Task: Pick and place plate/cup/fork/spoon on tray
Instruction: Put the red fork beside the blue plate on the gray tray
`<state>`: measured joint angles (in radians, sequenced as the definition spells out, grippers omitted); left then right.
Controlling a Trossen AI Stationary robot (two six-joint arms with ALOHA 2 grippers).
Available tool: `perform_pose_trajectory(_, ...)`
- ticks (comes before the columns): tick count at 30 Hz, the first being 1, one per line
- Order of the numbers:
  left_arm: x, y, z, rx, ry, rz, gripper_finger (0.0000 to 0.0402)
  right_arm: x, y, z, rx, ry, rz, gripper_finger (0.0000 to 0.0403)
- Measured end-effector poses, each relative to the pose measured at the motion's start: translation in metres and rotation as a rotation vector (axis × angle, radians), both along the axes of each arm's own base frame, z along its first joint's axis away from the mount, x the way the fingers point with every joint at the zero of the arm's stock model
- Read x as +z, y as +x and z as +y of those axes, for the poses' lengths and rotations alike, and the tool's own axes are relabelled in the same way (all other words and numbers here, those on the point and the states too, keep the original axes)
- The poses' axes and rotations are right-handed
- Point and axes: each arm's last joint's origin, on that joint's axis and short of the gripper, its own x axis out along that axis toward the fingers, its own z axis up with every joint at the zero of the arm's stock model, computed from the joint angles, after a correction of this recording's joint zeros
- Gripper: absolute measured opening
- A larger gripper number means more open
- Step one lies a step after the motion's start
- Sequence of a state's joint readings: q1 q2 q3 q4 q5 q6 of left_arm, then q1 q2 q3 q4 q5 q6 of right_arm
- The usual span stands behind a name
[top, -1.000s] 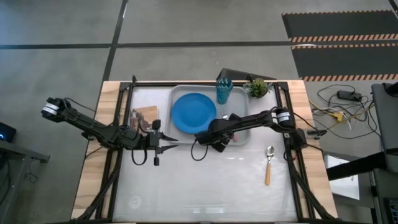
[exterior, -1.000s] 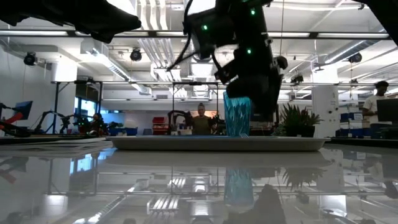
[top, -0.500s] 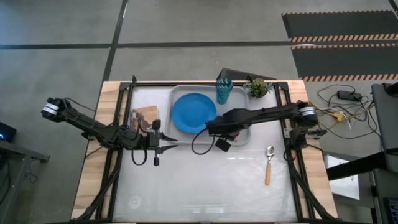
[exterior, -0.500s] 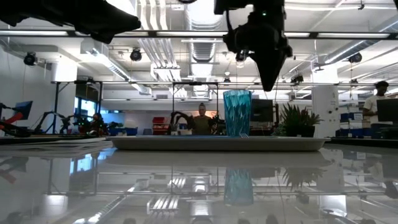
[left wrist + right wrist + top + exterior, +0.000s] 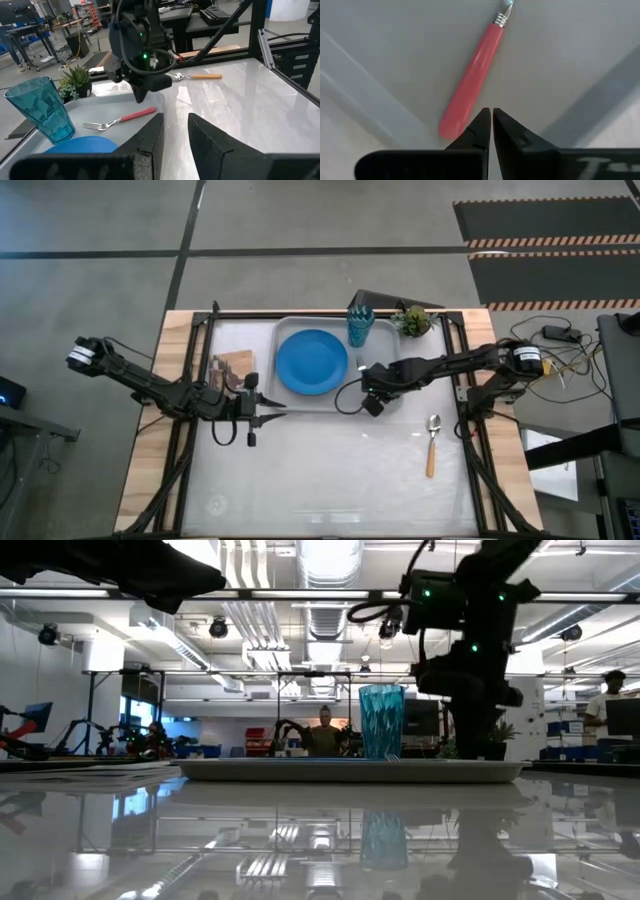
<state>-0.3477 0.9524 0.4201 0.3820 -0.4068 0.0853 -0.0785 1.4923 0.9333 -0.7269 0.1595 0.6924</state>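
The grey tray (image 5: pixel 388 402) holds the blue plate (image 5: pixel 312 362), the teal cup (image 5: pixel 360 327) at its far edge and the pink-handled fork (image 5: pixel 120 119), which lies flat on the tray's right part. My right gripper (image 5: pixel 491 113) hangs shut just above the free end of the fork's handle (image 5: pixel 470 80), touching nothing; it also shows in the left wrist view (image 5: pixel 141 96). The orange-handled spoon (image 5: pixel 432 442) lies on the table to the right of the tray. My left gripper (image 5: pixel 175 117) waits open to the left of the tray (image 5: pixel 266 412).
A small green plant (image 5: pixel 412 320) stands at the tray's far right corner. A picture card (image 5: pixel 235 368) lies left of the tray beside my left arm. Black frame rails run along the table's left, right and far edges.
My right gripper has dipped a little and shifted slightly over the tray's right part, its fingers shutting on nothing. The fork stays flat on the tray.
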Motion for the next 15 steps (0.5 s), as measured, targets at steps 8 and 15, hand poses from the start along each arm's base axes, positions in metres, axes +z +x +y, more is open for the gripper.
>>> perform_pose_trajectory(8,0.0,0.0,0.0,0.001,0.001,0.0,0.007,-0.018,-0.006,0.0,-0.007,-0.002,-0.043,0.0009)
perform_pose_trajectory(15,0.0,0.0,0.0,0.0,0.006,0.001,0.007,-0.021,-0.003,-0.001,-0.015,-0.034,-0.101,0.0008)
